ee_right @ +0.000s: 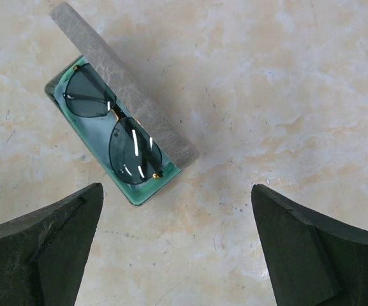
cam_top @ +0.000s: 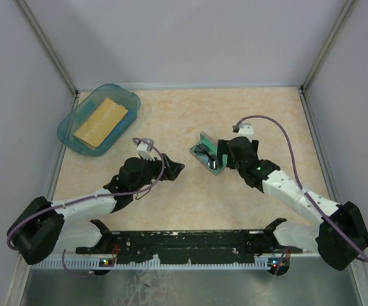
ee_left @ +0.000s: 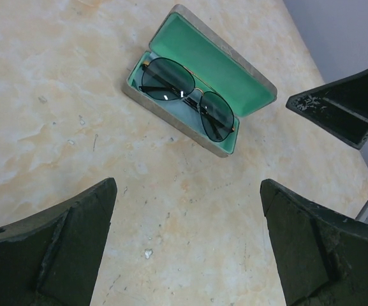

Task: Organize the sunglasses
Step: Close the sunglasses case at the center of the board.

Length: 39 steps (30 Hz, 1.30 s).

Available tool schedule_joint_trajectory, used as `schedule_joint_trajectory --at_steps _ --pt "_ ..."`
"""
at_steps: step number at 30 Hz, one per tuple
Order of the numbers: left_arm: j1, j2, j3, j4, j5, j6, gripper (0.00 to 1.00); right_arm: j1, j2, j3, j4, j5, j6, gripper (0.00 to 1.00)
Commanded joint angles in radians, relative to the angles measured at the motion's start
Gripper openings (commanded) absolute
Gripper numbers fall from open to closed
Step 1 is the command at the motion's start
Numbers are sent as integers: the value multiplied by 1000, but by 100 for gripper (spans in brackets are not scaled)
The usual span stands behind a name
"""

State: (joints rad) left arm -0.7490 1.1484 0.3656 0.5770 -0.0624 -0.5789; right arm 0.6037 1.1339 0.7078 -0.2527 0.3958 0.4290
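Note:
The sunglasses [ee_left: 187, 99] lie folded, lenses up, inside the open grey case [ee_left: 242, 64] with green lining, on the table's middle. They also show in the right wrist view [ee_right: 110, 127], partly under the raised lid [ee_right: 123, 83]. In the top view the case [cam_top: 208, 155] stands between both arms. My left gripper [cam_top: 174, 169] is open and empty just left of the case; its jaws [ee_left: 187, 242] stand wide over bare table. My right gripper [cam_top: 224, 153] is open and empty close to the case's right side, above bare table [ee_right: 177, 248].
A teal plastic tray [cam_top: 123, 99] holding a tan rectangular pad [cam_top: 101, 120] sits at the back left by the wall. Grey walls close in the table on three sides. A black rail [cam_top: 184, 242] runs along the near edge.

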Motion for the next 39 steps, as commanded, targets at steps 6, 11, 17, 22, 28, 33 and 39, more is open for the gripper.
schedule_joint_trajectory --at_steps 6,11,17,22,28,33,39 --pt "-12 208 176 -59 64 64 100 -133 54 165 9 -5 -63 99" --pt "-29 328 276 -132 25 118 100 -209 152 236 10 -37 -85 99" --pt "-64 462 389 -220 -51 199 100 -217 290 302 1 -52 -108 99" --pt "-100 525 451 -274 -148 310 100 -216 305 301 27 -63 -118 99" --pt "-112 584 466 -228 -144 447 100 -217 339 326 28 -78 -130 99" --pt "-118 606 429 -109 -97 567 100 -217 348 331 35 -89 -127 99" --pt "-120 625 380 33 -11 644 100 -217 355 335 36 -95 -128 99"
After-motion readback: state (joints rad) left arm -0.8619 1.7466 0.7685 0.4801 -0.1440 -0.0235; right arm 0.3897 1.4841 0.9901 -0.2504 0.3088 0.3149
